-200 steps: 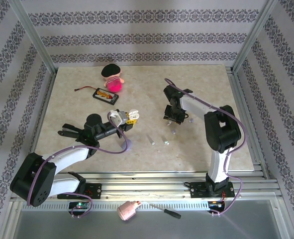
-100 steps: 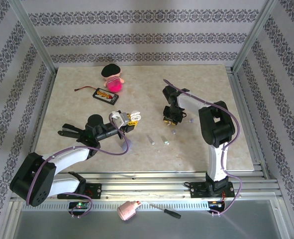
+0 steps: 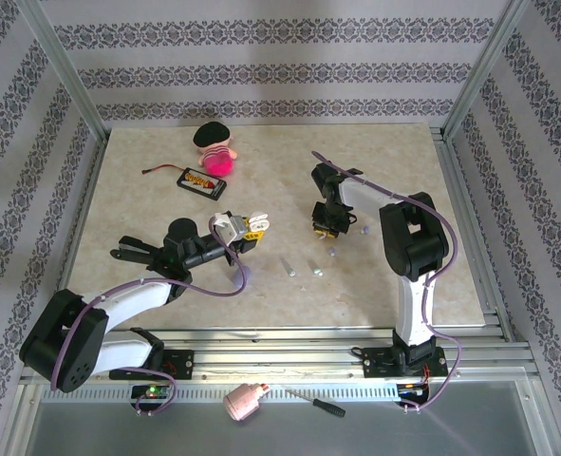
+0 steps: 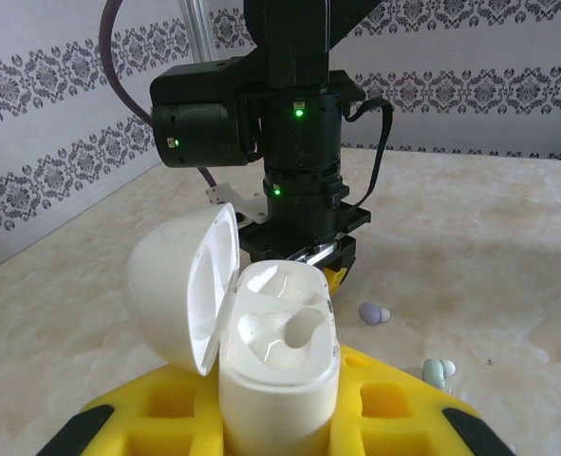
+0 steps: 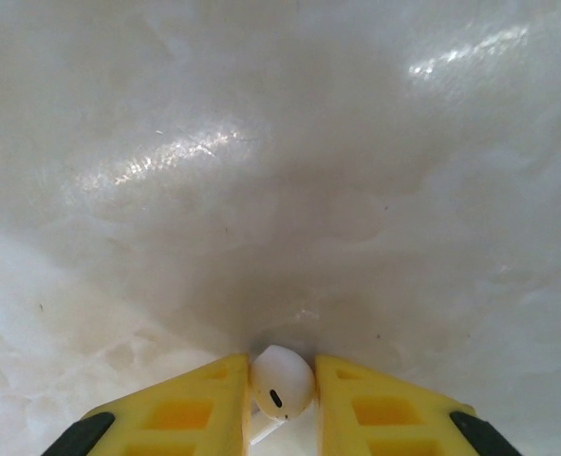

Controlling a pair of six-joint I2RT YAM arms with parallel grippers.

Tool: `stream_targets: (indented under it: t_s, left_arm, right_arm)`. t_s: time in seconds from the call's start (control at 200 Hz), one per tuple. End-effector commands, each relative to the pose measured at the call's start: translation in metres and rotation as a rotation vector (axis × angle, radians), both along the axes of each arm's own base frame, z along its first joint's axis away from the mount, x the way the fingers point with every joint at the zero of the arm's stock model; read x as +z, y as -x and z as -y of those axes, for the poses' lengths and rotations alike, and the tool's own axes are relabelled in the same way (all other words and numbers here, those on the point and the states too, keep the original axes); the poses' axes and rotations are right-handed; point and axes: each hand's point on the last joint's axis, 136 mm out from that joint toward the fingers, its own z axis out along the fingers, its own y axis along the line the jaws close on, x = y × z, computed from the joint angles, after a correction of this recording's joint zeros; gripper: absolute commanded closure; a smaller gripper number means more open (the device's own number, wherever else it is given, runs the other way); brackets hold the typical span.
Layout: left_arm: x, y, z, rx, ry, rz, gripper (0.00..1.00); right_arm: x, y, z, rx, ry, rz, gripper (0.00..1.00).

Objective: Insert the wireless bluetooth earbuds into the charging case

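Early stage: the left hand (image 3: 252, 225) grips the open white pebble-shaped charging case (image 4: 280, 332), its sockets empty. At its 3 o'clock the right hand (image 5: 282, 404) pinches a small white earbud (image 5: 282, 380) against the marble counter (image 3: 403, 161); a lilac bud (image 4: 371, 313) lies loose.

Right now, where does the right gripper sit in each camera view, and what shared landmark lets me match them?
Top external: right gripper right of centre, tips at the tabletop.
Left wrist: gripper at centre, behind the open charging case.
Right wrist: gripper at bottom edge, flanking the white bud.
Shared landmark: the marbled tabletop.
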Motion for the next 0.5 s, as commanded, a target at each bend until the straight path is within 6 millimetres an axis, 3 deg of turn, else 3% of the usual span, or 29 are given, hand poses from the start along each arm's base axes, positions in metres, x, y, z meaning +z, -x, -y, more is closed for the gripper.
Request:
stream_targets:
  t_s: [0.0, 0.195, 0.495]
  left_arm:
    - [0.009, 0.001, 0.007, -0.024, 0.01, 0.035, 1.0]
    - [0.003, -0.001, 0.009, -0.022, 0.017, 0.012, 1.0]
    - [-0.006, -0.009, 0.016, -0.023, 0.075, -0.058, 1.0]
  right_arm:
    - [0.012, -0.004, -0.002, 0.09, 0.05, 0.056, 0.77]
    - [0.043, -0.009, -0.011, 0.232, 0.114, 0.23, 0.76]
    - [0.127, -0.008, -0.044, 0.426, 0.132, 0.595, 0.77]
